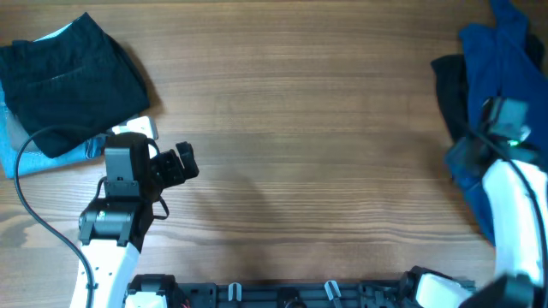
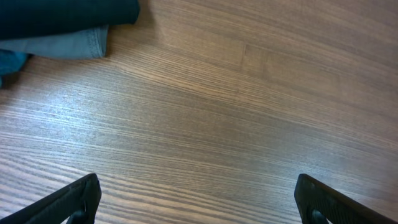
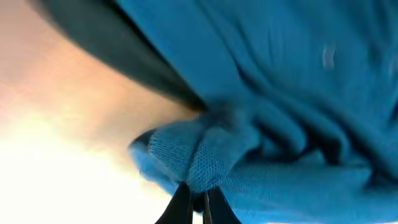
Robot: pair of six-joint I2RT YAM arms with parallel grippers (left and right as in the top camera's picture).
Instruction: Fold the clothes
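Observation:
A pile of unfolded clothes lies at the right edge: a blue garment (image 1: pixel 501 60) over a black one (image 1: pixel 447 81). My right gripper (image 1: pixel 481 144) is shut on a bunched fold of the blue garment (image 3: pixel 205 155), its fingertips (image 3: pixel 198 202) pinched together on the knit fabric. A stack of folded clothes sits at the far left: a dark folded garment (image 1: pixel 68 73) on a light blue one (image 1: pixel 26 154). My left gripper (image 1: pixel 175 164) is open and empty over bare wood (image 2: pixel 199 205), right of that stack; the stack's edge (image 2: pixel 62 25) shows at the top left of the left wrist view.
The wooden table (image 1: pixel 308 128) spans the view. A black cable (image 1: pixel 34 205) loops from the left arm across the table's left side. The arm bases and a black rail (image 1: pixel 282 291) run along the front edge.

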